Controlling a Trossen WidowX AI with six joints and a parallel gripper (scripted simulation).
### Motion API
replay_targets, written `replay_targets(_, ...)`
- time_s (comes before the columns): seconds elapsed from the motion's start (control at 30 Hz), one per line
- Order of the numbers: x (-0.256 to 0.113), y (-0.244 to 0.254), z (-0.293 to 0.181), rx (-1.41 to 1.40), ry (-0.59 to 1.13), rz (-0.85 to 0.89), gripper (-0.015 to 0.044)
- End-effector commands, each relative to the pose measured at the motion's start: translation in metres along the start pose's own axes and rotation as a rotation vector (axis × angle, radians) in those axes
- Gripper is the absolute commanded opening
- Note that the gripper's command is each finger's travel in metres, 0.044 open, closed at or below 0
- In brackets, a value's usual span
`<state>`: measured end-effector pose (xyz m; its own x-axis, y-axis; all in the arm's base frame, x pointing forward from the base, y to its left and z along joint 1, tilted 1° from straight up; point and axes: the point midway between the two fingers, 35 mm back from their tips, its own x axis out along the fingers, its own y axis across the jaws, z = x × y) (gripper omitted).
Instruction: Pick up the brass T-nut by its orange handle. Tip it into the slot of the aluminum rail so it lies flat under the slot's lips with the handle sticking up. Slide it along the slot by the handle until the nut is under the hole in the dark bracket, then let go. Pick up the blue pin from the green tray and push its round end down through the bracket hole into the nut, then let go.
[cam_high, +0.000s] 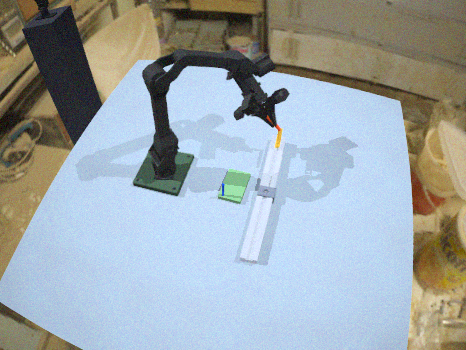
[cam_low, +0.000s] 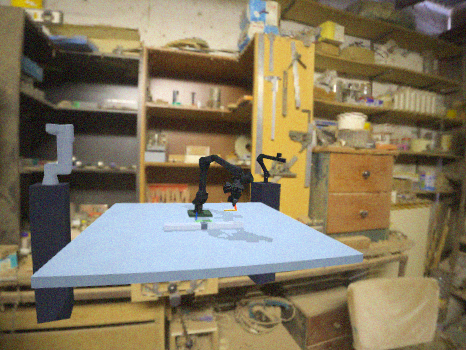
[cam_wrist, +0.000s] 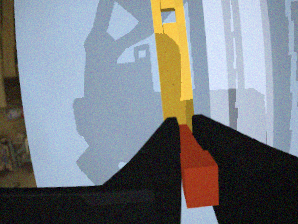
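Pale blue table, slotted aluminum rail, green tray, dark green base plate directly on it.

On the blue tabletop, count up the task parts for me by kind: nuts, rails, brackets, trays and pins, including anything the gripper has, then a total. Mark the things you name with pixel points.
Nuts: 1, the brass T-nut (cam_high: 278, 139) (cam_wrist: 174, 75), its orange handle in the gripper (cam_high: 274, 125) (cam_wrist: 184, 125)
Rails: 1, aluminum (cam_high: 254, 235)
Brackets: 1, dark (cam_high: 266, 191)
Trays: 1, green (cam_high: 237, 185)
Pins: 1, blue (cam_high: 223, 189)
Total: 5
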<state>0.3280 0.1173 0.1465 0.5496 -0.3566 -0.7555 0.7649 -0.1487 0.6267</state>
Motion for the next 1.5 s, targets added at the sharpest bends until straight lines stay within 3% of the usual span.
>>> replay_targets(0.0, 0.000, -0.002, 0.001, 0.010, -0.003, 0.013, -0.0150)
replay_targets(0.67, -0.001, -0.007, 0.004, 0.043, 0.004, 0.064, -0.0150)
replay_targets(1.47, 0.028, -0.030, -0.006, 0.043, -0.007, 0.065, -0.0150)
